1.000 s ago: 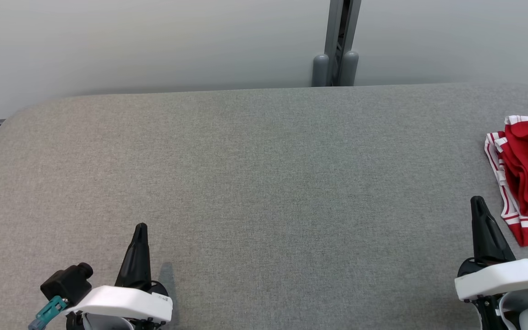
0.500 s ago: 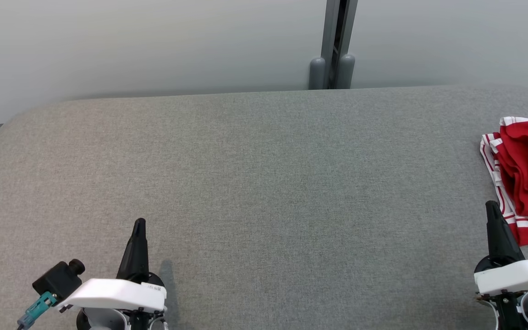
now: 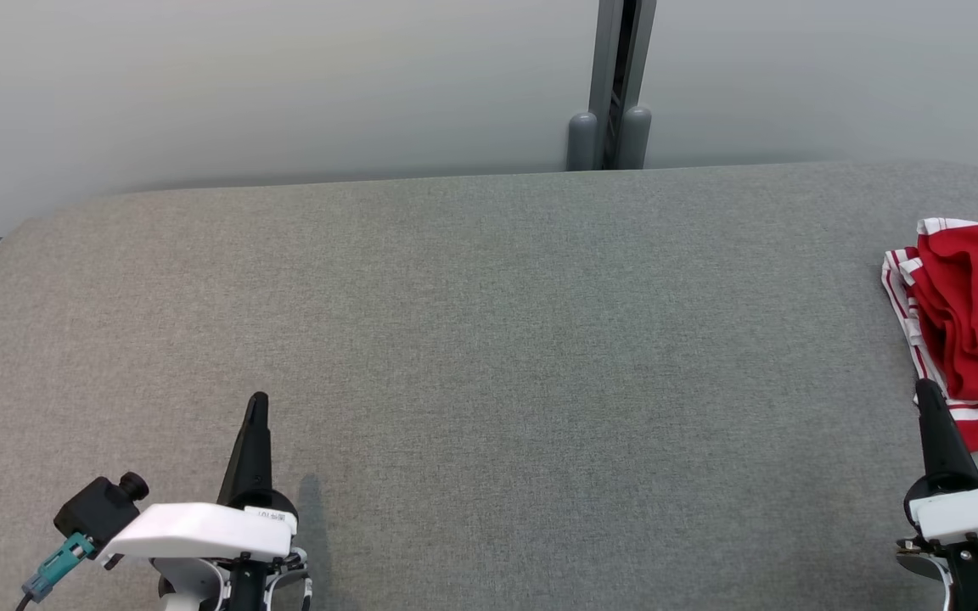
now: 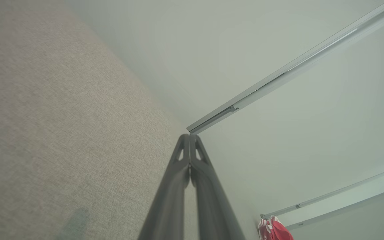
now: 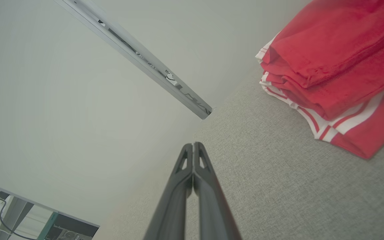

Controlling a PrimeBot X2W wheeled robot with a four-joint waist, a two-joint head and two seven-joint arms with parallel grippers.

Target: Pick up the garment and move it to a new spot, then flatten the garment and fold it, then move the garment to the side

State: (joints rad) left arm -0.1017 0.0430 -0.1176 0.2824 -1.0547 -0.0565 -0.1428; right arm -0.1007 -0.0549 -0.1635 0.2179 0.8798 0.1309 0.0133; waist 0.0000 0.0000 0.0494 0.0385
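Grey padded table (image 3: 489,339) fabric lies bare before the robot. Nearest, both grippers are closed on nothing: the left gripper (image 3: 256,406) well apart from the garment (image 3: 977,314), far off to its left, and the right gripper (image 3: 928,392) just beside its near edge. The red, white-striped garment lies in stacked layers with all the bare table stretching to its left. Moving, flattening, folding and setting aside therefore look done, and little seems left. The right wrist view shows those folded layers close up, while the head view crops the garment. Beyond the garment, to its left, stands a grey post (image 3: 616,85).
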